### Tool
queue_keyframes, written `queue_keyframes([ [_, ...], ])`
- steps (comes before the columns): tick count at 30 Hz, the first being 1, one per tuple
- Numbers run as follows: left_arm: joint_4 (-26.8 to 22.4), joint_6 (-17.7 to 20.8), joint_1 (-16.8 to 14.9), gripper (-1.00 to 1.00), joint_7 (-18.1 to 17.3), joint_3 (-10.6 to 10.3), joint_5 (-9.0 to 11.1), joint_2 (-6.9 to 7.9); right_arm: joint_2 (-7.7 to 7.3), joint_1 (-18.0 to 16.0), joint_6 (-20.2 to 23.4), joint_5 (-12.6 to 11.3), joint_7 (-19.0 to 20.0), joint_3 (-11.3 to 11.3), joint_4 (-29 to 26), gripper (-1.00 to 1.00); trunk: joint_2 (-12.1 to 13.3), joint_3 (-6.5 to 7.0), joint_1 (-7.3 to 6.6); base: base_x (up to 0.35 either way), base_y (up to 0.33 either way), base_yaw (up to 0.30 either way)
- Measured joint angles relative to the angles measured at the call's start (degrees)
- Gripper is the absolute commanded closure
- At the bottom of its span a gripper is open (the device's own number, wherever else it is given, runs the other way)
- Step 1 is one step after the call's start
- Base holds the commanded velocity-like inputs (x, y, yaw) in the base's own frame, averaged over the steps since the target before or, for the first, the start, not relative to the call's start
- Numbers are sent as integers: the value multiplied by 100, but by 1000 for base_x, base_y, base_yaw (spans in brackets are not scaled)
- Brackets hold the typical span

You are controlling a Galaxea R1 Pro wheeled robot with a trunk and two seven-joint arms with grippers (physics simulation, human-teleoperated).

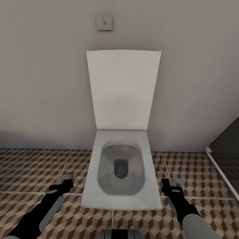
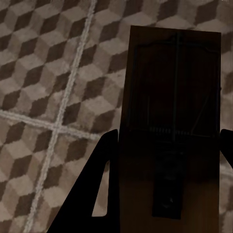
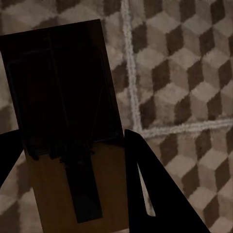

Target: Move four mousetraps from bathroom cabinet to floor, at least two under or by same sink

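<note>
Left fingers: clamped on a mousetrap (image 2: 170,131); my two dark fingers (image 2: 92,194) stand on either side of its brown board, pressed to its long edges.
Right fingers: likewise closed on a second mousetrap (image 3: 63,121), one finger (image 3: 155,194) at each long edge of the board.
Writing: none that I can read on either trap, the toilet or the wall plate.
Left trap relative to my fingers: the board runs out past my fingertips, its wire frame and dark catch plate facing the wrist camera, and it hangs above the bathroom floor (image 2: 43,73), not touching it as far as I can tell.
Right trap relative to my fingers: it also juts beyond my fingertips, slightly skewed between them, wire side toward the camera, with the cube-pattern tiles beyond it.
Left arm pose: stretched forward and low, my left gripper (image 1: 64,181) beside the near left corner of the toilet (image 1: 119,172), over the tiles.
Right arm pose: stretched forward the same way, my right gripper (image 1: 171,184) just off the toilet's near right corner.
Ahead of my fingers: the white toilet stands between my two grippers, lid raised against the grey wall (image 1: 39,83), a small square plate (image 1: 104,22) above it.
Beyond my right fingers: a dark panel with a pale edge (image 1: 222,156).
</note>
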Motion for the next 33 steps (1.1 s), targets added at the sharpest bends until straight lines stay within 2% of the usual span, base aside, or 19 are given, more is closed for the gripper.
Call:
queue_keyframes([
  [6,6,-9,0,100,-1,17,1,0,0,0,25,0,0,0,2,100,0,0,-1,34,-1,0],
  [16,17,-39,0,100,-3,39,16,0,0,0,30,0,0,21,1,100,0,0,-1,224,0,0],
  [33,18,-44,0,100,-3,42,9,1,-6,0,28,12,33,39,-1,100,0,0,0,16,0,0],
])
